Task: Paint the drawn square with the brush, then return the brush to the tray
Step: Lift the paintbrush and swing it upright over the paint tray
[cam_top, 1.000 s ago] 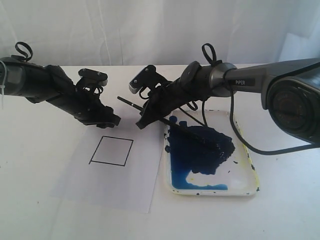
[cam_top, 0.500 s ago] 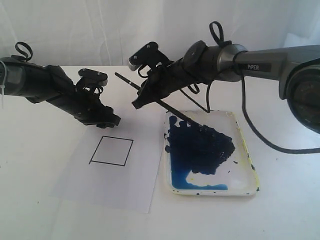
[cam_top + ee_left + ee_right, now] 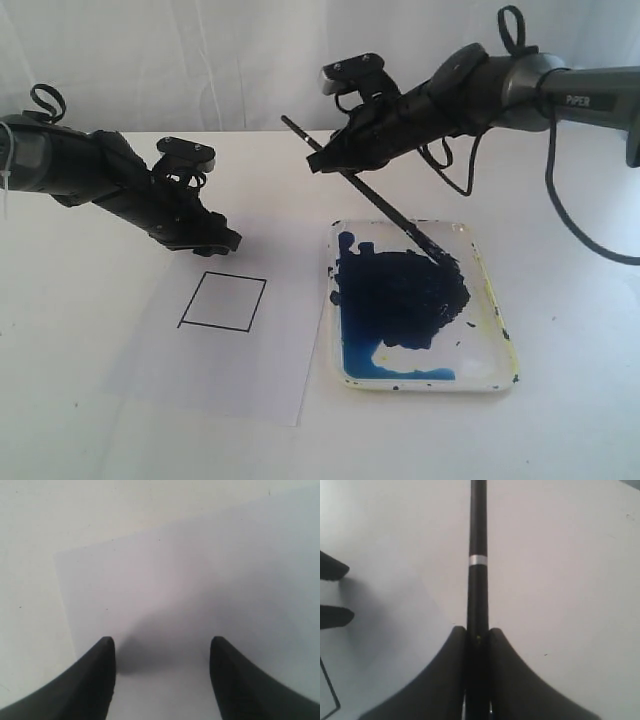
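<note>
The brush [image 3: 385, 207], a thin black stick, slants from the air down into the tray [image 3: 500, 340], its tip resting at the far edge of the dark blue paint blotch [image 3: 400, 295]. My right gripper [image 3: 322, 160] is shut on the brush's upper part. In the right wrist view the handle with its white band [image 3: 478, 560] sticks out past the closed gripper [image 3: 477, 632]. The drawn square [image 3: 222, 301] on the white paper is blank inside. My left gripper [image 3: 225, 243] hovers open over the paper's far edge; in its wrist view the gripper [image 3: 162, 645] has only paper [image 3: 200, 580] under it.
The white paper sheet [image 3: 200, 380] lies left of the tray on the white table. The left arm [image 3: 100, 175] stretches in from the left and the right arm [image 3: 520, 85] from the upper right. A cable [image 3: 580, 240] loops down beside the tray.
My right arm has risen and swung right and back with the brush. The tip has slid across the tray towards its far right. The left arm has not moved.
</note>
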Tool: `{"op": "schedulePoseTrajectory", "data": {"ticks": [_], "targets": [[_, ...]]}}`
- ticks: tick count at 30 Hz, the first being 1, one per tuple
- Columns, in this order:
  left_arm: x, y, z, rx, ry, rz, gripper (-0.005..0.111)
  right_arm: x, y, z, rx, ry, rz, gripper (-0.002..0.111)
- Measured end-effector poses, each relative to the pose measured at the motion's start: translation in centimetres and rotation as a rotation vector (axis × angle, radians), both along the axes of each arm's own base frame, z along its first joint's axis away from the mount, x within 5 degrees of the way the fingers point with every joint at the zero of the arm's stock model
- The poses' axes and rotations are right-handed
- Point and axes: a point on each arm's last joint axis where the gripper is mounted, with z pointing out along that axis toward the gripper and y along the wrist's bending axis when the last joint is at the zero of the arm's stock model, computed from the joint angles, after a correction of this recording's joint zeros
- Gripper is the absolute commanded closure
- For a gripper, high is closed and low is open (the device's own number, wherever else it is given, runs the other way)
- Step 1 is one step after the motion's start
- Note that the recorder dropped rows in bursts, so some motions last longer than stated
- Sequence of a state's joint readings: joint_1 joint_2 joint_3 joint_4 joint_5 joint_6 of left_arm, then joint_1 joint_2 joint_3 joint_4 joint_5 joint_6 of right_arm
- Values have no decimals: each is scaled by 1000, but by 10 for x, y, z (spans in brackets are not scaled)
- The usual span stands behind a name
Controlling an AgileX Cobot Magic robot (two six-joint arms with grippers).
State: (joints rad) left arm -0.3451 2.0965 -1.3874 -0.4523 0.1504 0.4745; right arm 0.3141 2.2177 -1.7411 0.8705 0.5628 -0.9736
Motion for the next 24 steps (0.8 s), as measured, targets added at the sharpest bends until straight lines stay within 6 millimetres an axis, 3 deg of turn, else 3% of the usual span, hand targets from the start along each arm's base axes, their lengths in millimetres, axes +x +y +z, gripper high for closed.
{"op": "schedulePoseTrajectory", "data": {"ticks": [11,17,24], "targets": [[0,0,0,0,-2,1,47,-6,-22,17,198,-16,-45,108],[0,0,0,0,-1,1,47,-18,-31,16,275,-56,-16,108],[1,0,0,0,-2,1,47,-23,-42,12,368,-68,-101,108]]}}
